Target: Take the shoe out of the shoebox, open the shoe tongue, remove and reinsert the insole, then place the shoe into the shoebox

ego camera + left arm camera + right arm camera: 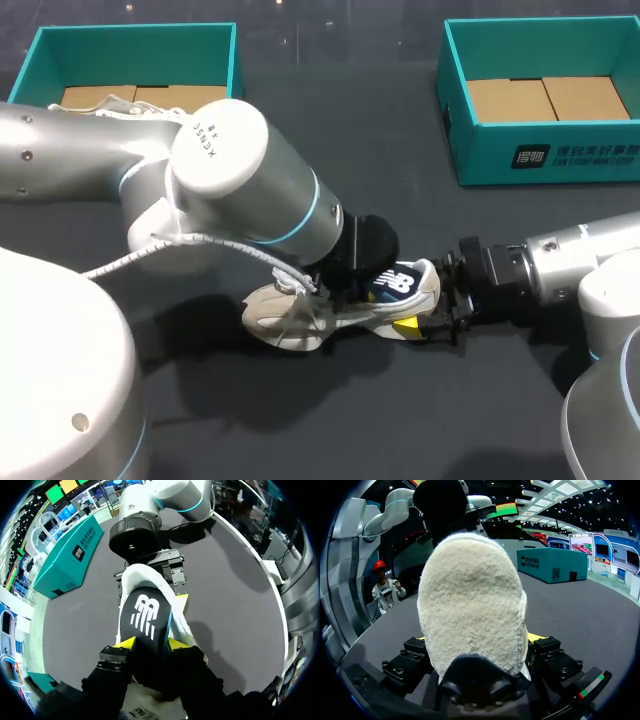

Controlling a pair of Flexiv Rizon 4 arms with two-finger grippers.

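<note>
A cream and white shoe (290, 315) stands upright on the dark table, toe toward my left. My left gripper (365, 285) hangs over its opening. In the left wrist view the dark insole (147, 615) with a white logo lies in the shoe between the yellow tips of my left gripper (150, 644), whose jaws stand partly apart. My right gripper (428, 305) clasps the heel from both sides. The fuzzy heel of the shoe (470, 605) fills the right wrist view between the fingers of my right gripper (477, 640).
A teal shoebox (130, 30) stands at the back left, partly behind my left arm. A second teal box (545, 155) with a cardboard floor stands at the back right. Dark table (400, 420) stretches in front of the shoe.
</note>
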